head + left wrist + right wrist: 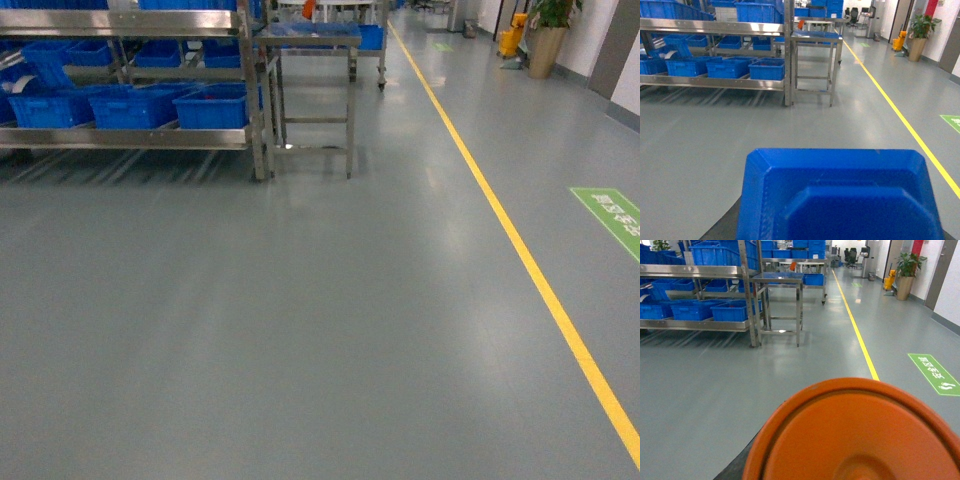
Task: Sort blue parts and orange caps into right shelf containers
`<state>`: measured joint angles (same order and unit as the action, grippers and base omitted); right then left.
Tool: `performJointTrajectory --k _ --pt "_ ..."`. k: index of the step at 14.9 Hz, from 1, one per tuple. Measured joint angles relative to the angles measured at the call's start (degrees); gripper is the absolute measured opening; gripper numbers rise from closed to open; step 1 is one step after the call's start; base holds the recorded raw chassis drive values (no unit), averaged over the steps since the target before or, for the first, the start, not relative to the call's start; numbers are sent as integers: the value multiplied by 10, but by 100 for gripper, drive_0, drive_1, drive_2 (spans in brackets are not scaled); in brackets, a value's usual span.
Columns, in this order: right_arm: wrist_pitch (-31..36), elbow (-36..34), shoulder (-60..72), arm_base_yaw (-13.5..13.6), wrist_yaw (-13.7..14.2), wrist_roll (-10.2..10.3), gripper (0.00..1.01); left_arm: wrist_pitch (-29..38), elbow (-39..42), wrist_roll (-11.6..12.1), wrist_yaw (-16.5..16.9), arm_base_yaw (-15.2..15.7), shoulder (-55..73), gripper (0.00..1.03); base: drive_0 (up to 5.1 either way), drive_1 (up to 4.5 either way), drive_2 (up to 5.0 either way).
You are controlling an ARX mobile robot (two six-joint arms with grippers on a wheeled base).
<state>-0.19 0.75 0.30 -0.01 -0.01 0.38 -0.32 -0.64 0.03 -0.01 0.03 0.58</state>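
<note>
**Q:** What does your head camera give you?

**A:** Grey floor (300, 330), mostly. A yellow line (520, 250) runs away up the right side, with a green floor sign (610, 220) beyond it. At upper left stands a steel shelf rack (130, 138) with a row of blue bins (212, 106) on its lower level, and just beside it a small steel table (310, 42). A potted plant (548, 35) stands far off at upper right. Neither of my arms appears here.

**Q:** And your left wrist?

**A:** A blue part (840, 197) fills the bottom of that view, close to the lens: a blocky piece with bevelled corners and a raised middle. It lies where my left jaws would be, and they are pinching it. Past it I see the same rack (715, 82), its bins (766, 69) and the table (815, 37), well apart from me across the floor.

**Q:** The right wrist?

**A:** An orange cap (855, 435), round, with a raised rim, takes up the lower half of the picture. My right jaws are closed on the cap. Behind the cap the yellow line (855, 325) leads off, the green sign (935, 372) lies to its right, and the rack (695, 324) with its bins (732, 312) stands at left, far from the cap.
</note>
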Motion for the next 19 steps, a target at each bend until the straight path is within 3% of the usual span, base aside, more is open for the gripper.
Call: performJointTrajectory --k 19 --pt "0 0 0 0 0 0 42 0 0 0 0 0 0 41 -3 430 -435"
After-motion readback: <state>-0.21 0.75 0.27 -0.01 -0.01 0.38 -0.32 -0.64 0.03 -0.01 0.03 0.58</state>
